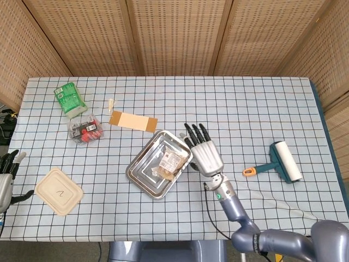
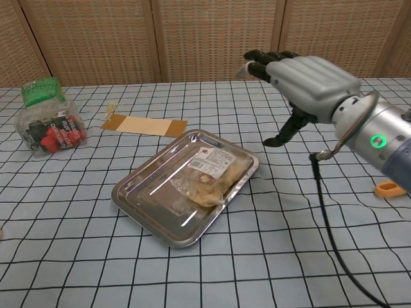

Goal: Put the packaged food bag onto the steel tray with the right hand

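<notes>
food bag (image 2: 210, 174): laid flat in steel tray (image 2: 151, 202), toward its far-right end
right hand (image 2: 307, 80): fingers spread wide, nothing held, raised right of tray
left hand (image 1: 6, 177): seen at table's left edge, fingers apart, nothing held

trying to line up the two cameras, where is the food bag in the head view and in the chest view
Head view: the packaged food bag lies in the steel tray, just below picture centre.
Chest view: the bag lies in the tray's right half, at centre.
Shared landmark: the brown cardboard strip beyond the tray.
</notes>
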Controlling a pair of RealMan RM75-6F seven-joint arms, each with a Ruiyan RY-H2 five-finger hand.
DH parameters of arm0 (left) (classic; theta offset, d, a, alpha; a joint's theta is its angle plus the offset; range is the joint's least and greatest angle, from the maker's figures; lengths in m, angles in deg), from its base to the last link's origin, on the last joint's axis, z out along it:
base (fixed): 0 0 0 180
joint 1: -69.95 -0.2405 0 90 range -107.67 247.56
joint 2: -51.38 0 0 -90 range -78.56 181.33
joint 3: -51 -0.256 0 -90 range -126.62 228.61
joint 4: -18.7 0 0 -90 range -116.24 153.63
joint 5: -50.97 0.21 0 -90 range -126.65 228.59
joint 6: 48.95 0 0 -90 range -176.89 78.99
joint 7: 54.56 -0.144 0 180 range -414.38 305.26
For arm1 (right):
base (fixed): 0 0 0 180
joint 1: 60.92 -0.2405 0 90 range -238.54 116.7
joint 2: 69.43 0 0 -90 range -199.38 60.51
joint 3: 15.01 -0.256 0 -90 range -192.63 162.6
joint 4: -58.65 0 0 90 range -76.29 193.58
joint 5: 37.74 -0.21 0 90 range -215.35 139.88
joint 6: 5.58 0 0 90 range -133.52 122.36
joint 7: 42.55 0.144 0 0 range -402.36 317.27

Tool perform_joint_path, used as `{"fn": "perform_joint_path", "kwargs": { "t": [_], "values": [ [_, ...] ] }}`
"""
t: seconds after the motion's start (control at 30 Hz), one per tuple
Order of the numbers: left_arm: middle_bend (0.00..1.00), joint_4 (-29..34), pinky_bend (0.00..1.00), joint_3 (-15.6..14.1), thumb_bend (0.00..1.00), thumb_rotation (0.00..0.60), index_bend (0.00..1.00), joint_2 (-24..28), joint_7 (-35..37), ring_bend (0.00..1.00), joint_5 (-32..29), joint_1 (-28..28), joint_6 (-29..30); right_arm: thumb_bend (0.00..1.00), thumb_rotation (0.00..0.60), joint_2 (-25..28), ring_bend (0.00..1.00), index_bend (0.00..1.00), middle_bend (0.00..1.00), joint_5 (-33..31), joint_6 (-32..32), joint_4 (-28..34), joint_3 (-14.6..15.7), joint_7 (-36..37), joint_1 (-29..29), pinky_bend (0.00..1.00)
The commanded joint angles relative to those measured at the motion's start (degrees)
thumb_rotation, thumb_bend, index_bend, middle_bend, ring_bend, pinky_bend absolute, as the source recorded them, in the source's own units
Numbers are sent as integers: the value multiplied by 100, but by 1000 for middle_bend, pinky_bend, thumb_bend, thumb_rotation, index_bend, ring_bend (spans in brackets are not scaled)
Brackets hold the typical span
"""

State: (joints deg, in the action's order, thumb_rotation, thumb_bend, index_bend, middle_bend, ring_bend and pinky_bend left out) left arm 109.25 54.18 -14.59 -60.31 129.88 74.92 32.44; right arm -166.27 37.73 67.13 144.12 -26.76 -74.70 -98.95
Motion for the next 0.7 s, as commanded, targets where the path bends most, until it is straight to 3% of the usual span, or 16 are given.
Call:
{"fn": "perform_joint_path", "kwargs": {
  "t": [0.03,0.3,0.53,0.7],
  "values": [
    [0,4,0,1,43,600,0,-10,-32,0,16,-8,32,154,600,876,0,157,0,386,513,470,434,150,596,0],
    [0,-2,0,-18,43,600,0,-79,-203,0,46,-17,83,134,600,1862,0,70,0,923,1196,357,1185,1122,1561,0],
    [0,-79,0,-33,43,600,0,-110,-220,0,68,-46,132,133,600,1937,0,56,0,1186,1661,-284,1486,1879,2175,0],
    [0,-49,0,-3,43,600,0,-82,-180,0,41,-78,193,133,600,1963,0,56,0,1345,1787,-522,1531,2178,2366,0]
  ]
}}
